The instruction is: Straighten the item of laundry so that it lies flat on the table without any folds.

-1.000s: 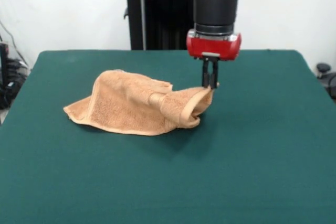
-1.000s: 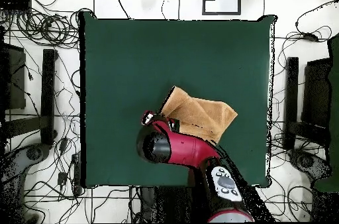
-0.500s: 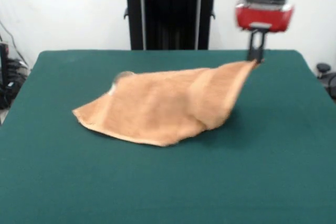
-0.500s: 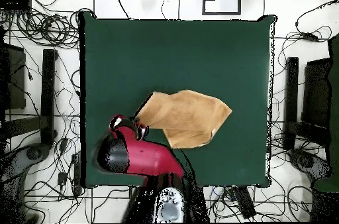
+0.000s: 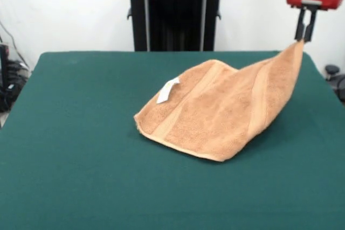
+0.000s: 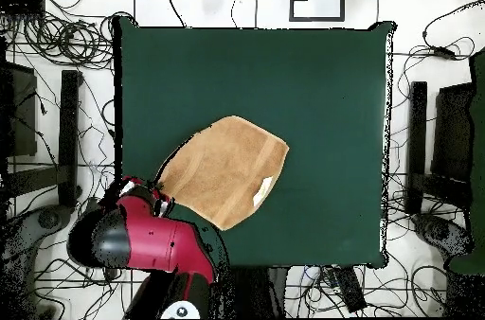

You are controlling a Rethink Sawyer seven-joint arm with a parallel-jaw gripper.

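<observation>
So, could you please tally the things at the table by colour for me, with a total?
Orange-tan: 1, the terry towel, one corner held up by the gripper, the rest on the table.
White: 1, the tag on the towel.
Dark green: 1, the table.
Red and black: 1, the gripper, its fingers shut on the corner.
Total: 4

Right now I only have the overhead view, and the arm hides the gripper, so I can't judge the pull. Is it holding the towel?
Observer: Yes. In the front view the gripper is shut on one corner of the towel.
Operator: Is that corner off the table?
Observer: Yes, it hangs well above the table. The towel slopes down from it, and the opposite side rests on the felt.
</observation>
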